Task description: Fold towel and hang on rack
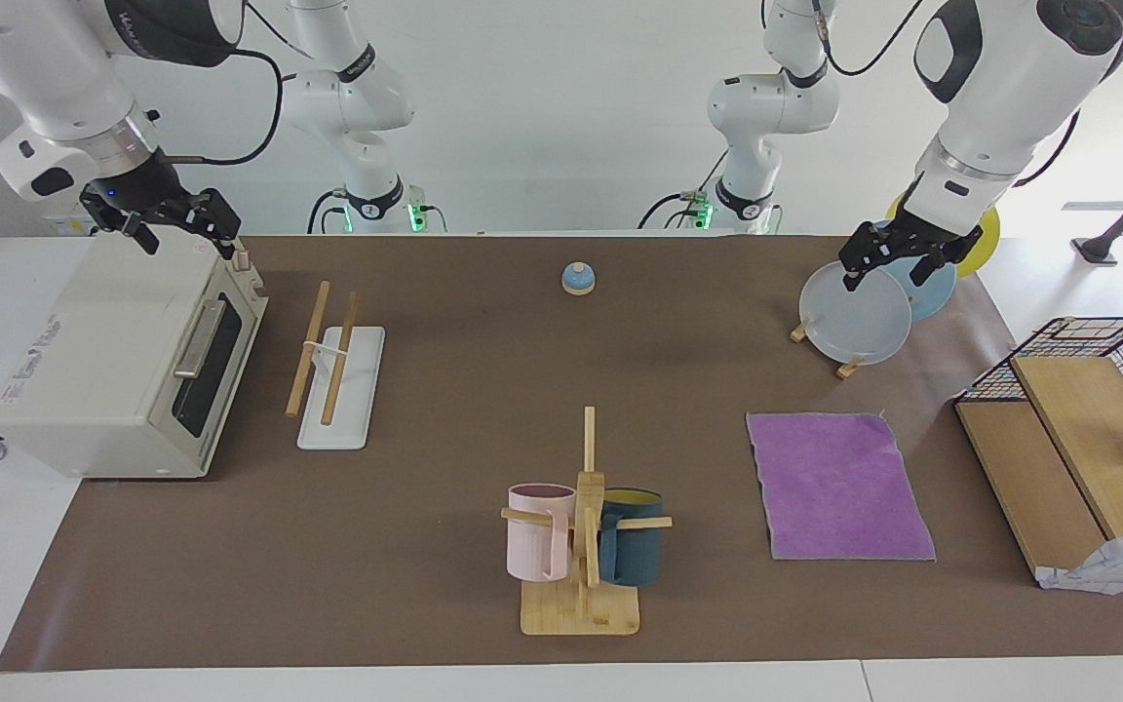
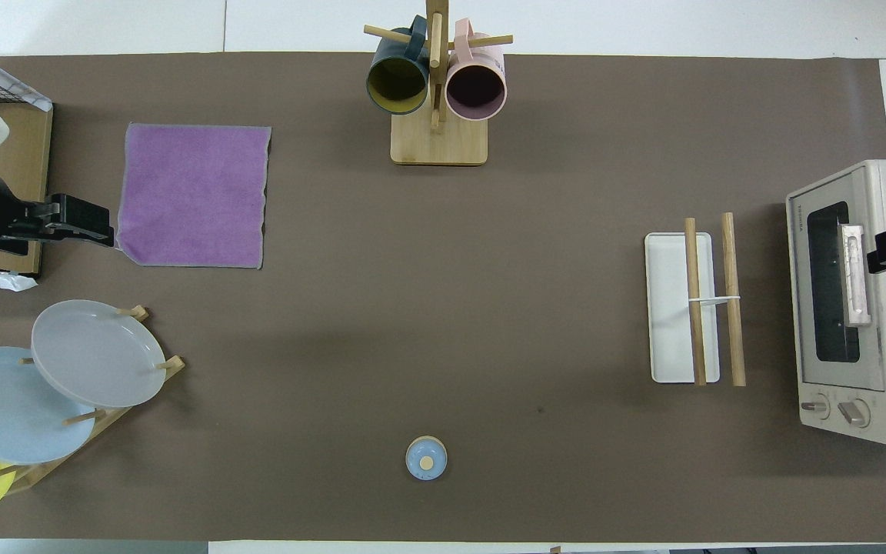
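The towel point(image 1: 839, 485) lies flat and unfolded on the brown mat, purple face up, toward the left arm's end of the table point(image 2: 193, 196). The rack point(image 1: 332, 361), two wooden rods over a white base, stands toward the right arm's end beside the toaster oven point(image 2: 729, 300). My left gripper point(image 1: 888, 268) hangs open and empty in the air, over the mat by the towel's corner close to the plate stand point(image 2: 97, 227). My right gripper point(image 1: 186, 239) waits open and empty above the oven's top front edge point(image 2: 885, 254).
A toaster oven point(image 1: 123, 361) sits at the right arm's end. A plate stand point(image 1: 854, 317) with grey, blue and yellow plates is nearer to the robots than the towel. A mug tree point(image 1: 583, 526) with two mugs, a small blue bell point(image 1: 577, 279) and a wire basket with wooden boards point(image 1: 1078, 429) also stand here.
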Tool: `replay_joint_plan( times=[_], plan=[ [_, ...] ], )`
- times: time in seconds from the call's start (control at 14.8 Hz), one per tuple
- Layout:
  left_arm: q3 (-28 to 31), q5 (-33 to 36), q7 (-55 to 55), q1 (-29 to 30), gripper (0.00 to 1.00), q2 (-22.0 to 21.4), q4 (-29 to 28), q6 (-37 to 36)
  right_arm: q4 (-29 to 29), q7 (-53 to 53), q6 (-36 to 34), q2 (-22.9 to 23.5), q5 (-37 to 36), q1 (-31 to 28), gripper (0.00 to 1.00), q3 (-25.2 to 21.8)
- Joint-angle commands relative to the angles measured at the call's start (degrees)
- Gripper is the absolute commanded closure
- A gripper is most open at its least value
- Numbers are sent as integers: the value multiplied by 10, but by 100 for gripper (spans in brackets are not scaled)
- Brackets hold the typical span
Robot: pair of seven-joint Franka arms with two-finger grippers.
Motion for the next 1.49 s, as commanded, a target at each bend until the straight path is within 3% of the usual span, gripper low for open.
replay_joint_plan(
  times=[0.0,0.27,0.61,1.15,1.42],
  plan=[
    [0,-5,-6,6,0,-15,-11,-7,-1,-11,-7,-3,12,-5,0,2],
    [2,-6,-13,14,0,-24,-44,15,-1,-11,-7,-3,12,-5,0,2],
    [2,-6,-14,40,0,-15,-108,111,-1,-11,-7,-3,12,-5,0,2],
    [2,-7,-14,99,1,184,-131,343,-1,-11,-7,-3,12,-5,0,2],
    [2,-29,-28,123,15,212,-131,363,-1,-11,-7,-3,12,-5,0,2]
  ],
)
